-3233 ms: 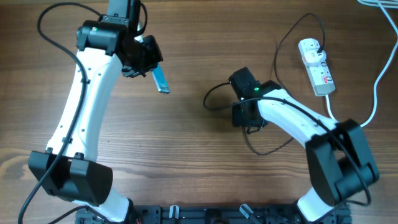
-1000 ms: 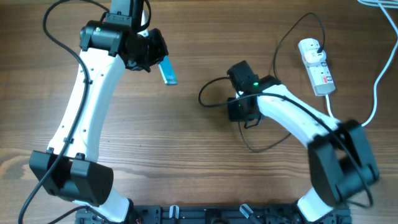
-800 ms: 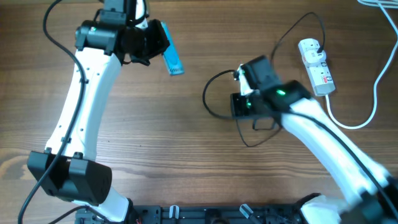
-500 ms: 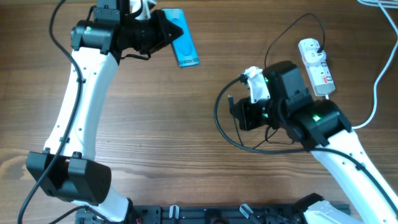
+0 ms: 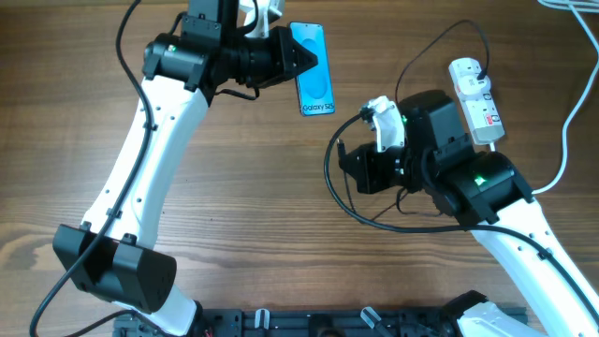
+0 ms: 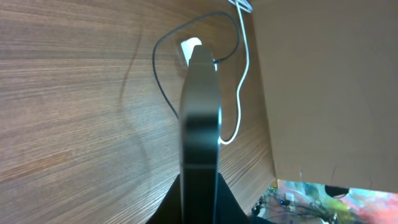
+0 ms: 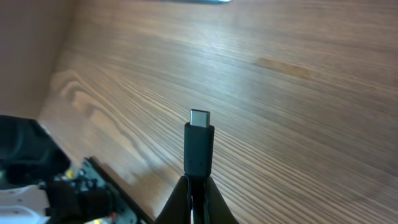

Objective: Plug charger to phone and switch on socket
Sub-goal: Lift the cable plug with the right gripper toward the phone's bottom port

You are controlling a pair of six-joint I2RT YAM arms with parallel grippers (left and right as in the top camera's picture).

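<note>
Where the work happens: wooden table [image 5: 234, 206].
Socket [image 5: 475, 100]: lying at table's far right.
Phone [image 5: 316, 89]: aloft, screen up, clamped edgewise by left gripper [image 5: 294, 61].
Charger [image 7: 199, 149]: connector pinched by right gripper [image 7: 198, 190], apart from phone.

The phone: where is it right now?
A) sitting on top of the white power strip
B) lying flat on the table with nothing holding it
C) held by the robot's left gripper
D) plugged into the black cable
C: the left gripper is shut on the phone, while the charger tip is apart from it, pinched in the right gripper.
</note>
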